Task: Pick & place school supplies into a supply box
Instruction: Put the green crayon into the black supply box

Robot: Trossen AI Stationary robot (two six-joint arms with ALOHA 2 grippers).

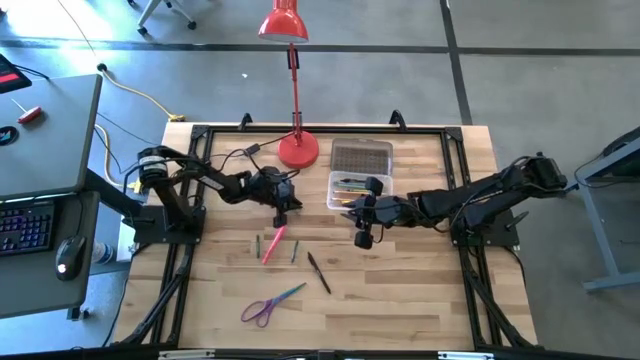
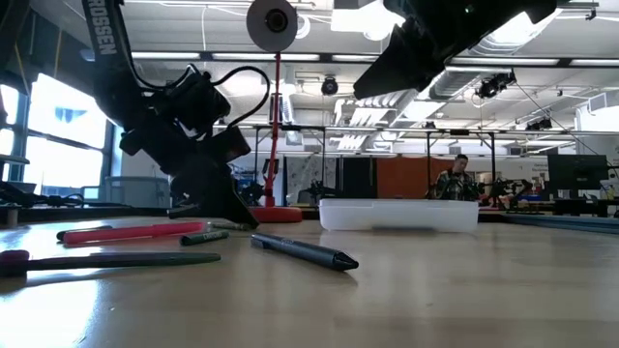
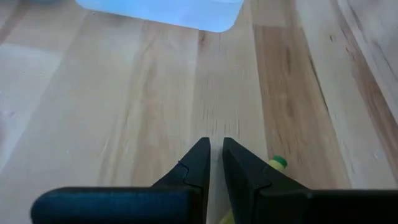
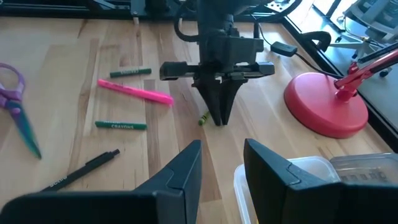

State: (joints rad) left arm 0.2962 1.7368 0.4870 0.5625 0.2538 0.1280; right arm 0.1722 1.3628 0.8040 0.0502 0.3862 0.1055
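Yellow-green crayon (image 4: 203,118) lies on the table, beside and partly under the left gripper's fingers, and could slip free before reaching the supply box (image 1: 358,190), beside which the right gripper (image 4: 222,163) hovers open.

Table (image 1: 400,300) pale wood planks, smooth matt grain; supply box (image 4: 273,186) clear glossy plastic, lid (image 1: 361,156) greyish bumpy translucent; lamp base (image 4: 326,102) smooth red satin; left gripper (image 4: 219,118) and right gripper (image 4: 221,163) fingers matt black plastic; pen (image 2: 305,250) dark matt
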